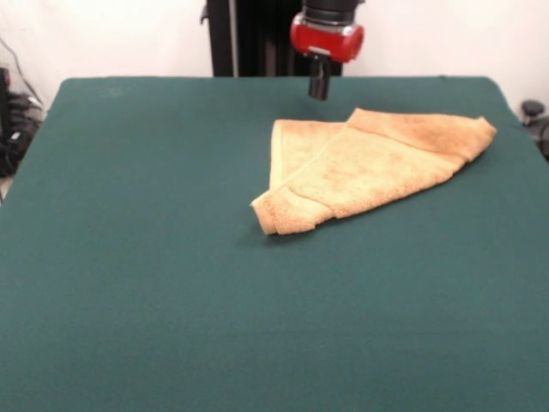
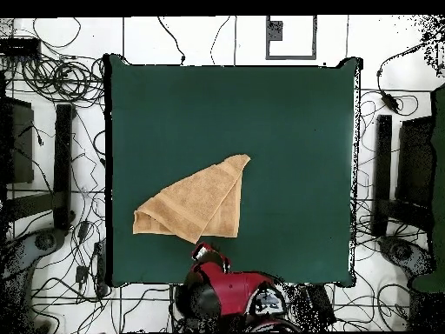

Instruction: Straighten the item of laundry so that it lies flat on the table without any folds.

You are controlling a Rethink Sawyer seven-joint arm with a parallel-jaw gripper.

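No brand, label or writing can be read anywhere in either view. On the dark green worktop [image 1: 154, 283], the tan-orange towel [image 1: 369, 167] lies folded over itself in a rough triangle, its blunt folded corner nearest the camera and its long upper edge running off toward the far right side. Beyond the towel's far edge, the red and black arm hangs down with its gripper [image 1: 319, 87] pointing at the worktop, above the cloth and clear of the towel. The jaws are together.
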